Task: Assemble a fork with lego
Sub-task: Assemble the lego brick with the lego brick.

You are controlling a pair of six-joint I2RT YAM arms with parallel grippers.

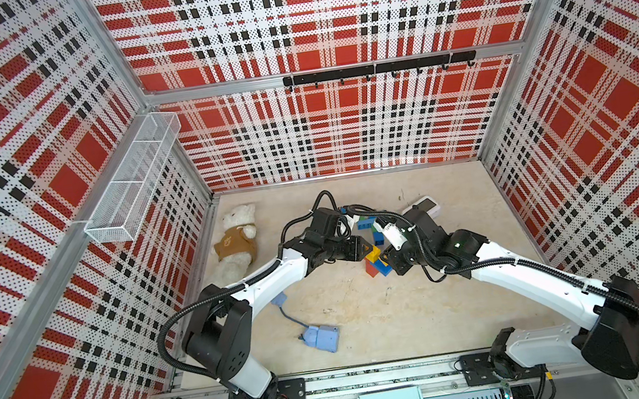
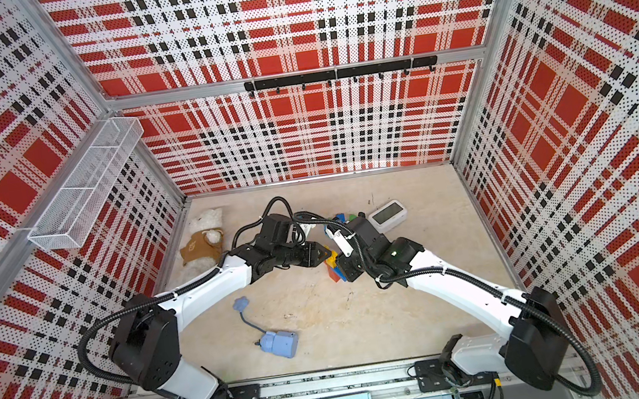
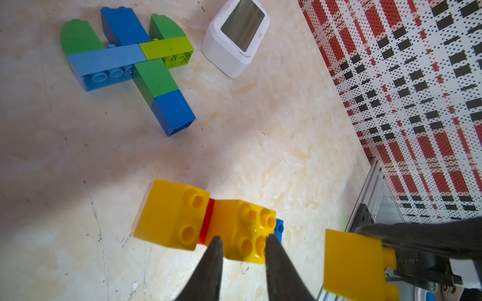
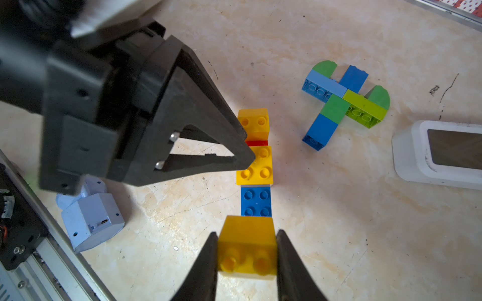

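Lego brick [image 4: 247, 250], yellow, is sitting clamped in the right gripper [image 4: 246, 233], lining up to extend the handle row [image 4: 257, 182]. Left gripper [image 3: 243, 241] is at the row's middle yellow; can't tell if it's squeezing or steadying it. Prong piece [image 4: 344, 101] is lying toward the back edge of the table [image 4: 339, 234].

Both top views look steeply down from high; wrist cameras sit close above the table [image 3: 260, 156], sharing the brick row [image 4: 260, 172].

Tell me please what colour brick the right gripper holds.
Yellow brick, clearest in the right wrist view.
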